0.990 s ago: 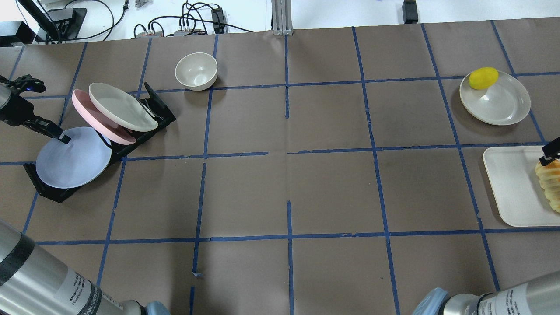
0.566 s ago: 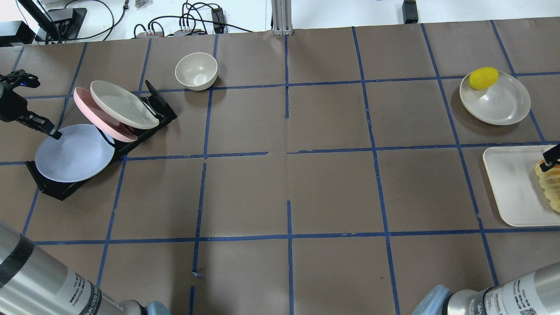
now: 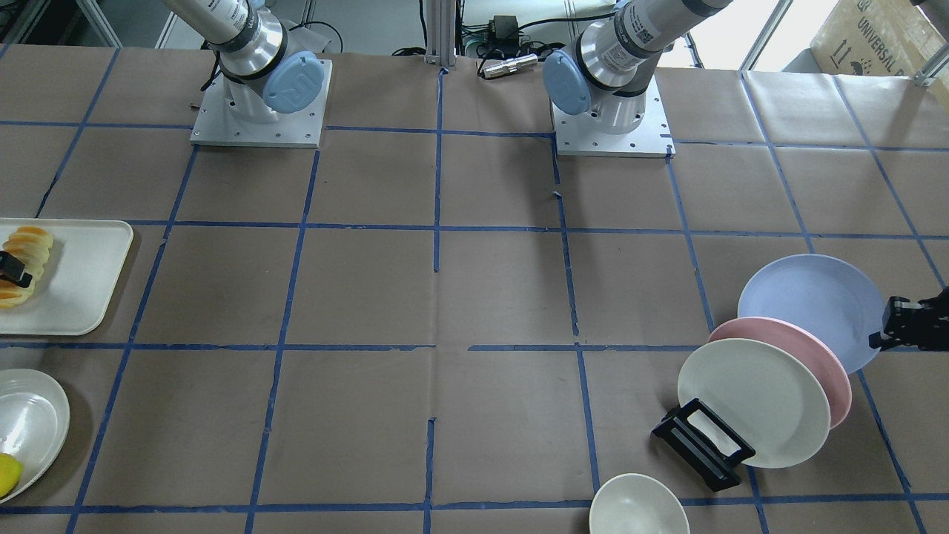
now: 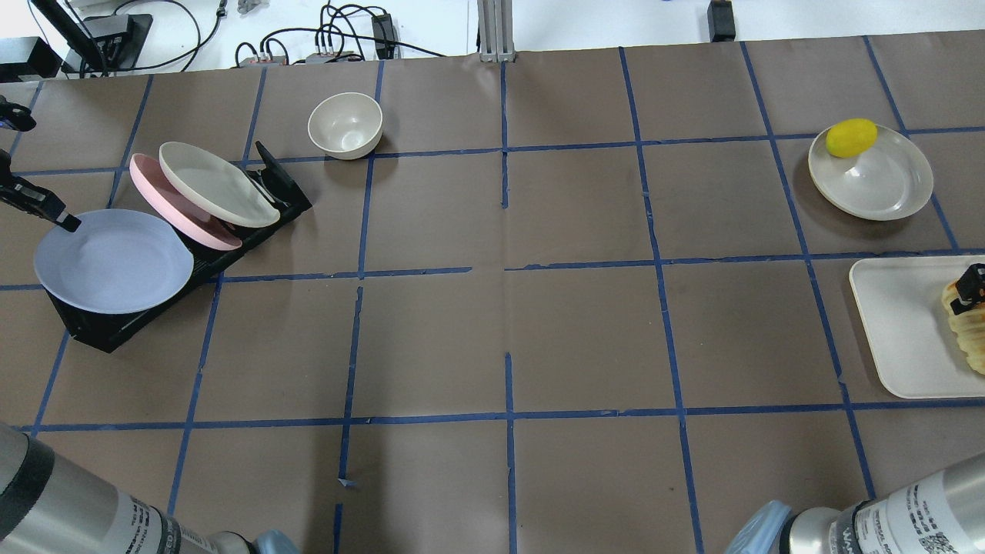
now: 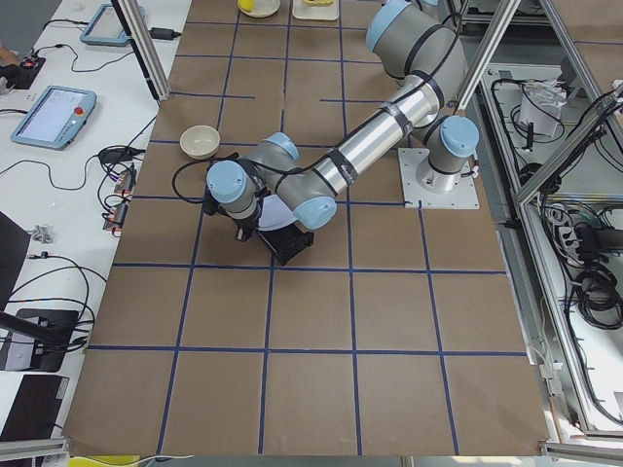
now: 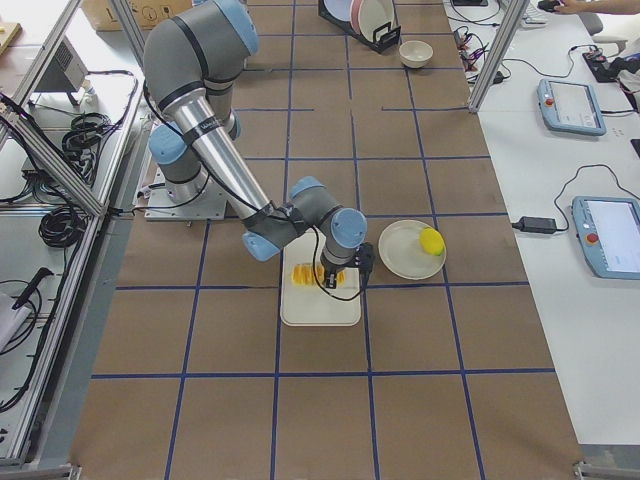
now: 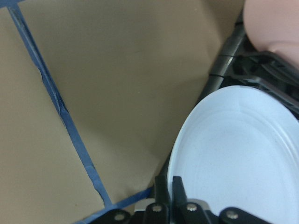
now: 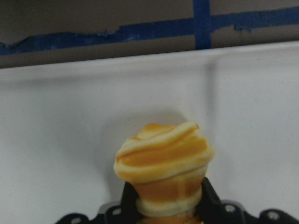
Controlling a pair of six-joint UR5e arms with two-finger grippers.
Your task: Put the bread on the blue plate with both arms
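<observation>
Left gripper (image 7: 169, 190) nipped onto blue plate (image 7: 233, 154) rim; stiff, slick, I judge; right gripper (image 8: 166, 207) closing across bread (image 8: 163, 158); loaf looks soft, light; I'd squeeze gently.

The left arm (image 5: 380, 136) bends low over the blue plate (image 5: 276, 211) at the black rack (image 5: 290, 245), cream bowl (image 5: 201, 141) nearby

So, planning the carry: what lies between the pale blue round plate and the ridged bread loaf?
Overhead view: the black plate rack, bare brown taped table, then the white tray.
</observation>
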